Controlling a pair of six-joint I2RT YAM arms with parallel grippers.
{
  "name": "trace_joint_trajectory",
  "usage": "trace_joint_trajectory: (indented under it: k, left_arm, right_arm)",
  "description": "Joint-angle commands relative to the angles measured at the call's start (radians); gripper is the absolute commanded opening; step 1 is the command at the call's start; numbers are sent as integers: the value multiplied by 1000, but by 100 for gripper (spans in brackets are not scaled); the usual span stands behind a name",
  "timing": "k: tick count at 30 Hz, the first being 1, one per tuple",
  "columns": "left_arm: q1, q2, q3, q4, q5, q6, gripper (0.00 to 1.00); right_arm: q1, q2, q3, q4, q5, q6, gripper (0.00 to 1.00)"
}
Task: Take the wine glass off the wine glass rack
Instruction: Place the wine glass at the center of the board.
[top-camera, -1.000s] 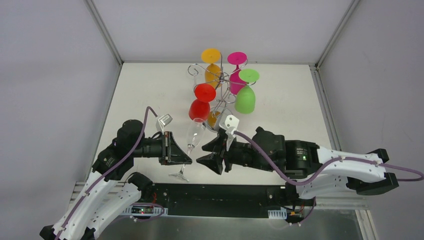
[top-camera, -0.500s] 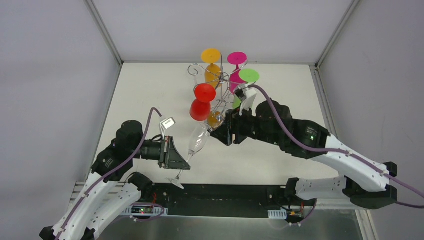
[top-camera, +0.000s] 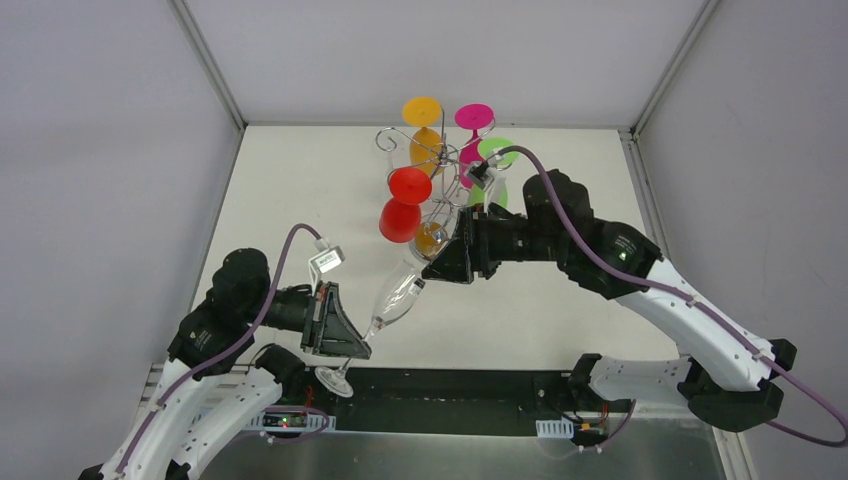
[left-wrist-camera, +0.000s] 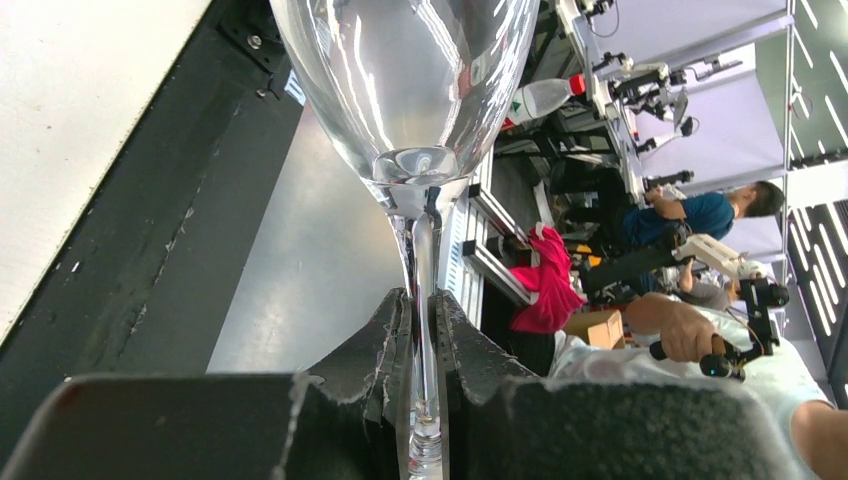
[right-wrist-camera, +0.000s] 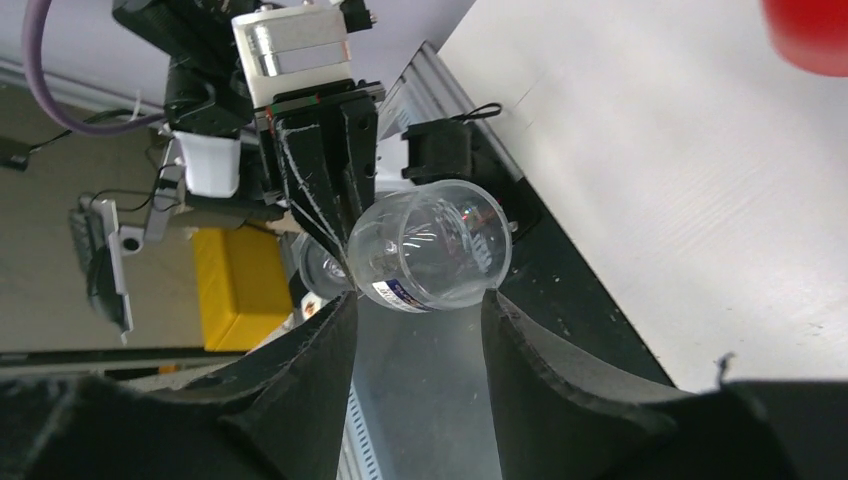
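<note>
Item: clear stemmed wine glass (top-camera: 398, 296), off the silver twisted-wire wine glass rack (top-camera: 437, 158) and held tilted in the air in front of it. The bowl points toward the rack and the foot hangs over the near edge of the white table (top-camera: 300, 200).

Surroundings: the rack stands at the far middle of the table. 4 coloured plastic glasses hang from it upside down:
- red glass (top-camera: 402, 206), at the front left and nearest the clear glass
- orange glass (top-camera: 422, 124)
- magenta glass (top-camera: 472, 128)
- green glass (top-camera: 495, 152), partly hidden behind the right arm

The right arm reaches across in front of the rack.

Tools:
- Left gripper (left-wrist-camera: 422, 335): both fingers are pressed tight on the thin stem, just below the bowl.
- Right gripper (right-wrist-camera: 418, 312): the fingers are partly open, 1 on either side of the bowl's mouth. Contact with the glass cannot be told.
</note>
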Motion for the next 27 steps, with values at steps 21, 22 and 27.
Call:
trace_joint_trajectory:
  k: [21, 22, 27]
  left_arm:
    - [-9, -34, 20, 65, 158, 76, 0]
    - [-9, -33, 19, 65, 159, 77, 0]
    - [-9, -28, 22, 65, 168, 84, 0]
  right_arm:
    - [-41, 103, 22, 233, -410, 93, 39]
    - [-42, 102, 16, 246, -422, 105, 38]
    - [-50, 106, -7, 300, -473, 140, 33]
